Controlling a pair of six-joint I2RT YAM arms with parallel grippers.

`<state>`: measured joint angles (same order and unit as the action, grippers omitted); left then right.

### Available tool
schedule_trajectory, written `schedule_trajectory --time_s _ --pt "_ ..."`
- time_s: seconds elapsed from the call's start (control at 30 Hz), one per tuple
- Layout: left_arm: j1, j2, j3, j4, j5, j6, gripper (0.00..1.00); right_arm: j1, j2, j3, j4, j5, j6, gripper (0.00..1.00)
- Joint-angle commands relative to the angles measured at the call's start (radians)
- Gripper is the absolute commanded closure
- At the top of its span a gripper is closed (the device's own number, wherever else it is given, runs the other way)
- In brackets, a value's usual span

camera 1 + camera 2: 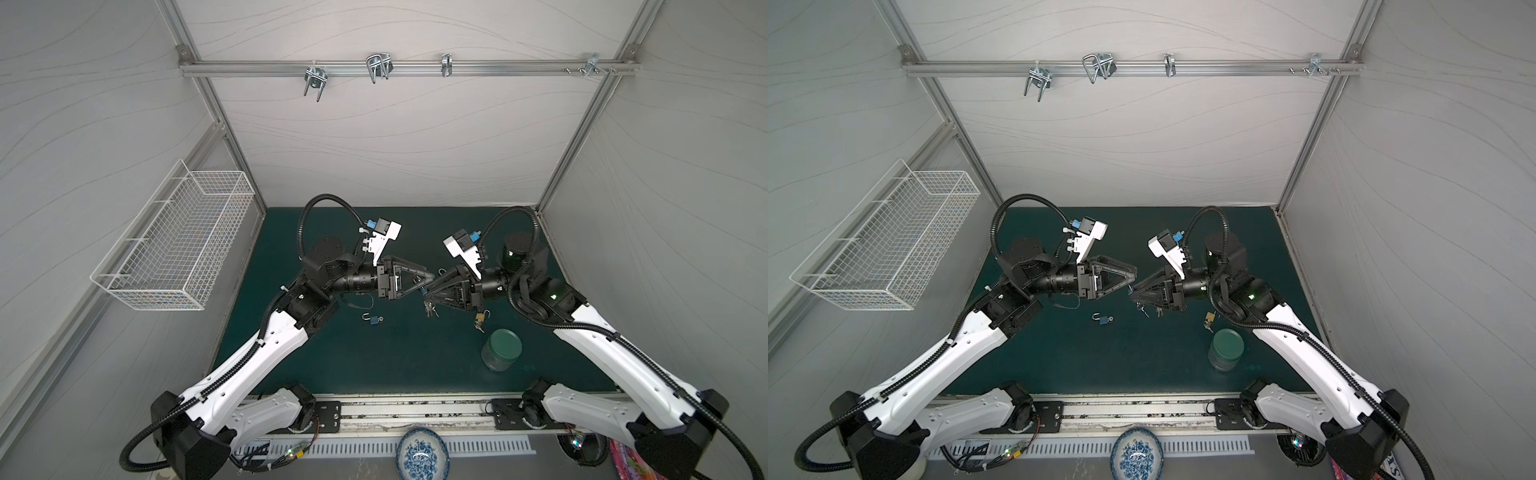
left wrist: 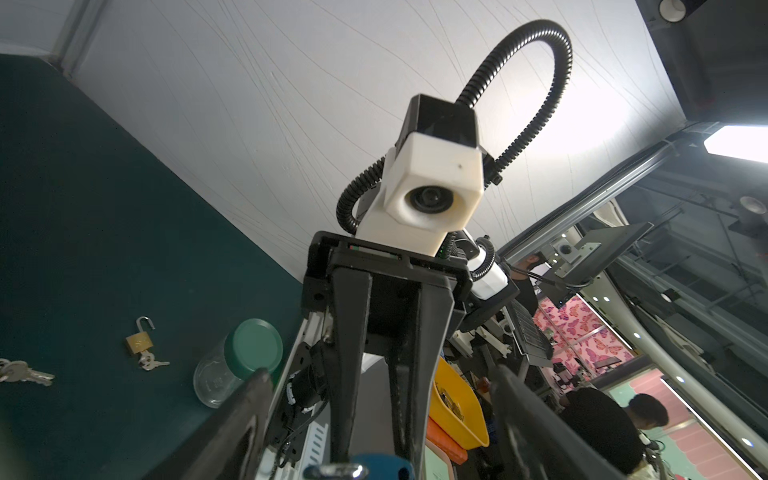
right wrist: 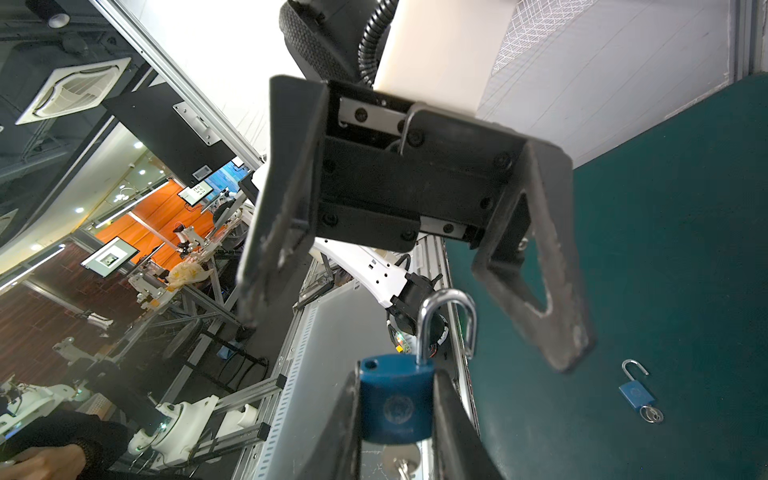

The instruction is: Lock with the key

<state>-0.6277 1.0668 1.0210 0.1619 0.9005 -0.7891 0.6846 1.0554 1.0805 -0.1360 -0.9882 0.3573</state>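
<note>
**Item:** blue padlock (image 3: 395, 403), lifted above the middle of the green surface (image 1: 374, 365), between the two arms.

**Held by:** right hand (image 3: 397, 372), clenched on the lock body from both sides.

**Shackle** (image 3: 446, 320): swung up and open, with its free end out of the body.

**Key** (image 3: 399, 461): seated in the keyway on the lock's underside, only partly visible.

**Left hand** (image 3: 409, 338): released, jaws spread wide, grasping nothing, facing the right hand tip to tip. In the right wrist view the shackle appears between its fingers. Whether they actually bracket it or stand just short cannot be told.

**Status, as judged:** the lock is picked up and the key is in, but the closing itself is not done.

**Remaining:** the shackle pressed home into the body, and the key turned or withdrawn as the lock needs.

**Also on the surface, untouched:**
- second blue padlock (image 1: 372, 319), open, near-left of the hands
- brass padlock (image 1: 480, 319), open, with keys, to the right
- loose keys (image 1: 430, 308), below the hands
- jar (image 1: 501, 349) with a green lid, nearer on the right
</note>
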Motion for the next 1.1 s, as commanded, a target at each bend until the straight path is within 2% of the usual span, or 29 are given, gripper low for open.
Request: schedule_trajectory --time_s 0.0,0.1,0.47,0.93,1.07 --pt "-0.012 0.005 0.055 0.085 0.035 -0.008 0.24 -0.005 -0.005 0.016 0.018 0.003 0.003 1.0" --pt "-0.012 -0.004 0.053 0.073 0.019 -0.003 0.28 -0.006 -0.017 0.013 -0.002 0.051 -0.005 1.0" --pt "-0.012 -0.034 0.052 0.002 -0.023 0.042 0.48 -0.024 -0.053 -0.007 -0.033 0.105 -0.021 1.0" --pt "-0.012 -0.048 0.047 -0.085 -0.086 0.094 0.74 -0.029 -0.062 -0.005 -0.025 0.069 -0.013 1.0" --pt "-0.012 -0.047 0.047 -0.096 -0.106 0.098 0.87 -0.029 -0.057 -0.004 -0.034 0.068 -0.016 1.0"
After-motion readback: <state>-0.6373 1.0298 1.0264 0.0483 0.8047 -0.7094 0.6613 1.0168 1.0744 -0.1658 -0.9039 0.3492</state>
